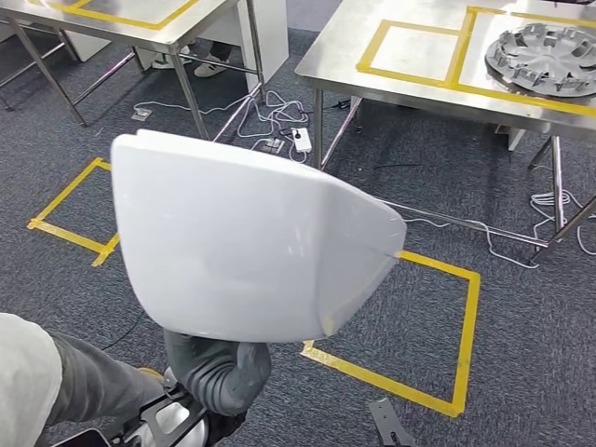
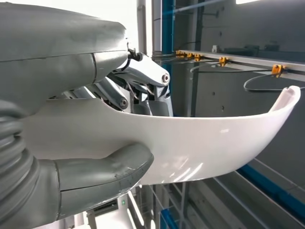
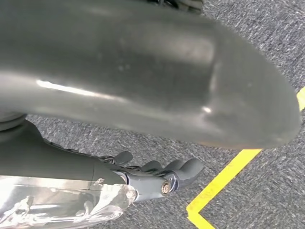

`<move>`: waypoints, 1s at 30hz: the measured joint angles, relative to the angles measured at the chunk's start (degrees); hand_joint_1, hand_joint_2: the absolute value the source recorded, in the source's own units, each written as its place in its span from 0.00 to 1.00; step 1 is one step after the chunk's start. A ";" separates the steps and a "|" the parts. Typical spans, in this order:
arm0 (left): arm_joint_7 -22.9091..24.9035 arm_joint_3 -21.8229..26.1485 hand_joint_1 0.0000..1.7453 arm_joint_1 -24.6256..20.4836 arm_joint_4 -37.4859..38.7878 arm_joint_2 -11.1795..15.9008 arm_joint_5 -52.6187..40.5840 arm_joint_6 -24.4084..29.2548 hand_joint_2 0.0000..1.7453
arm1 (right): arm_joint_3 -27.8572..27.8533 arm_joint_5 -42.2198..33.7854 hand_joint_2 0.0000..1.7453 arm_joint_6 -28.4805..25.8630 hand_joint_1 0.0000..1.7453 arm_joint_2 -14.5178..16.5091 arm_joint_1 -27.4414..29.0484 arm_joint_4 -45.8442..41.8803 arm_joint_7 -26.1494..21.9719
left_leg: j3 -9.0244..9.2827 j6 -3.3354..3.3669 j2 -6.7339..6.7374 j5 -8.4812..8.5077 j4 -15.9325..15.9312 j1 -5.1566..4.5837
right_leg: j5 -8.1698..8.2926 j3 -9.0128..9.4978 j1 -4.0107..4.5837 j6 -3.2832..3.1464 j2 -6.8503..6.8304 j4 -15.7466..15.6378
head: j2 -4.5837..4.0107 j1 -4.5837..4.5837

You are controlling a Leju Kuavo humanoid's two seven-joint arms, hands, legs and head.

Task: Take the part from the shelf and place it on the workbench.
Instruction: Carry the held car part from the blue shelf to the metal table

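White part (image 1: 246, 251) gripped by left hand (image 2: 107, 138); head view adds workbench (image 1: 422, 56).

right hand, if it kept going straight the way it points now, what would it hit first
The right hand hangs pointing down, holding nothing, so it would likely meet the grey carpet first, near the yellow tape line. Depth is unclear.

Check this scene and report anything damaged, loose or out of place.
Loose white cables and a power strip sprawl across the carpet under the steel workbench, a trip hazard. The white part looks intact in the left hand; nothing else stands out.
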 joint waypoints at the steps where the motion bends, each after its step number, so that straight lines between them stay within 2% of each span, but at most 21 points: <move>1: 0.00 -0.01 1.00 0.00 0.00 0.02 0.00 0.01 1.00 | 0.00 0.00 0.00 0.00 0.00 -0.01 0.04 0.00 0.00 | -1.43 -0.02 0.00 -0.75 2.76 0.00 | -0.02 -0.02 0.03 -0.03 -0.04 0.00 | 0.00 -0.01; 2: 0.00 -0.01 1.00 0.00 0.00 0.02 0.00 0.01 1.00 | 0.00 0.00 0.00 0.00 0.00 -0.01 0.06 0.00 0.02 | -1.98 0.05 0.01 -0.41 3.67 -0.01 | -0.03 -0.01 0.05 -0.04 -0.04 0.00 | 0.00 -0.02; 3: 0.00 -0.01 1.00 0.00 -0.01 0.02 -0.02 0.03 1.00 | 0.00 -0.01 0.00 -0.02 0.00 -0.01 0.05 0.00 0.22 | -1.47 0.19 0.01 0.94 2.43 -0.01 | -0.03 0.03 0.07 -0.03 -0.01 0.01 | 0.00 -0.03; 5: 0.00 0.02 1.00 -0.01 -0.07 0.08 -0.06 0.14 1.00 | 0.00 -0.04 0.00 -0.14 0.00 -0.01 0.01 0.00 1.21 | 1.89 0.61 0.06 4.83 -4.29 -0.02 | -0.08 0.17 0.10 0.10 0.06 0.01 | 0.00 -0.05; 6: 0.01 0.06 1.00 -0.02 -0.14 0.16 -0.09 0.19 1.00 | 0.00 -0.06 0.00 -0.24 0.00 -0.01 -0.01 0.00 1.87 | 3.64 0.81 0.08 6.06 -7.89 -0.04 | -0.15 0.15 0.23 0.28 0.11 0.13 | 0.00 -0.09; 8: 0.02 0.20 1.00 0.05 -0.36 0.46 -0.14 0.16 1.00 | -0.01 -0.10 0.00 -0.45 0.00 -0.01 -0.03 0.00 2.84 | 5.40 1.21 0.04 6.80 -11.71 -0.13 | -0.18 0.04 0.41 0.88 0.14 0.15 | 0.00 -0.05; 11: 0.02 0.35 1.00 0.12 -0.64 0.87 -0.22 0.02 1.00 | -0.01 -0.77 0.00 -0.57 0.00 -0.01 -0.08 0.00 3.54 | 5.49 2.04 -0.12 6.87 -12.26 -0.10 | -0.43 -0.13 0.31 1.88 0.02 0.24 | 0.00 0.05; 13: 0.03 0.37 1.00 0.12 -0.72 0.93 -0.24 -0.08 1.00 | -0.11 -2.02 0.00 -0.15 0.00 -0.01 -0.16 0.00 4.00 | 5.63 2.55 -0.07 7.00 -12.47 0.10 | -2.70 -1.82 0.24 2.41 -0.06 3.94 | 0.00 0.33; 15: 0.05 0.36 1.00 0.17 -0.72 0.95 -0.24 -0.19 1.00 | -0.45 -3.43 0.00 0.69 0.00 -0.01 -0.13 0.00 4.31 | 5.66 2.85 0.13 6.92 -12.47 0.09 | -6.20 -5.30 0.23 2.75 -0.09 11.41 | 0.00 0.59; 16: 0.09 0.36 1.00 0.23 -0.72 0.95 -0.24 -0.23 1.00 | -0.67 -4.07 0.00 1.13 0.00 -0.01 -0.03 0.00 4.27 | 5.69 2.93 0.28 6.88 -12.46 0.08 | -7.20 -6.86 0.23 2.83 -0.09 14.56 | 0.00 0.62; 17: 0.13 0.35 1.00 0.30 -0.73 0.96 -0.24 -0.25 1.00 | -0.93 -4.72 0.00 1.53 0.00 -0.01 0.07 0.00 4.11 | 5.76 2.97 0.47 6.82 -12.46 0.08 | -7.20 -7.64 0.23 2.88 -0.11 15.95 | 0.00 0.67; 18: 0.16 0.35 1.00 0.35 -0.73 0.96 -0.22 -0.26 1.00 | -1.22 -5.33 0.00 1.84 0.00 -0.01 0.13 0.00 3.92 | 5.88 2.94 0.69 6.72 -12.45 0.09 | -6.09 -7.34 0.20 2.89 -0.20 15.12 | 0.00 0.69; 20: 0.19 0.35 1.00 0.39 -0.76 0.96 -0.20 -0.31 1.00 | -1.87 -6.12 0.00 2.14 0.00 -0.01 0.08 0.00 3.64 | 6.32 2.63 1.18 6.41 -12.42 0.09 | -2.16 -4.06 0.17 2.93 -1.38 8.13 | 0.00 0.71; 22: 0.19 0.37 1.00 0.40 -0.84 0.97 -0.20 -0.32 1.00 | -2.28 -6.32 0.00 2.25 0.00 0.01 -0.23 0.00 3.73 | 6.63 2.09 1.75 6.01 -12.20 -0.25 | 0.05 -0.98 0.35 2.55 -2.90 1.83 | 0.00 0.79; 23: 0.19 0.38 1.00 0.41 -0.91 0.98 -0.22 -0.17 1.00 | -2.39 -6.29 0.00 2.31 0.00 0.01 -0.37 0.00 3.85 | 6.70 1.85 2.12 5.91 -12.15 -0.44 | 0.21 -0.47 0.48 2.20 -3.16 0.61 | 0.00 0.75; 25: 0.20 0.40 1.00 0.42 -1.03 1.01 -0.32 0.35 1.00 | -2.53 -6.21 0.00 2.44 0.00 0.02 -0.45 0.00 4.09 | 6.77 1.48 3.02 5.79 -12.22 -0.55 | 0.19 -0.65 0.61 1.29 -2.22 0.51 | 0.00 0.61; 27: 0.20 0.43 1.00 0.41 -1.22 1.07 -0.43 0.87 1.00 | -2.67 -6.19 0.00 2.54 0.00 0.02 -0.37 0.00 4.23 | 6.45 0.89 2.88 4.66 -11.15 -0.41 | 0.32 -0.74 0.46 0.59 -1.27 0.45 | 0.00 0.55; 28: 0.20 0.44 1.00 0.41 -1.30 1.13 -0.47 1.15 1.00 | -2.77 -6.19 0.00 2.57 0.00 0.02 -0.38 0.00 4.27 | 5.56 0.57 2.42 3.27 -9.08 -0.35 | 0.38 -0.73 0.32 0.27 -0.83 0.39 | 0.00 0.50; 30: 0.20 0.45 1.00 0.41 -1.40 1.29 -0.63 1.98 1.00 | -2.99 -6.17 0.00 2.60 0.00 0.02 -0.42 0.00 4.32 | 2.18 0.27 1.50 -0.37 -1.95 -0.30 | 0.38 -0.79 0.23 -0.12 -0.05 0.42 | 0.00 0.35</move>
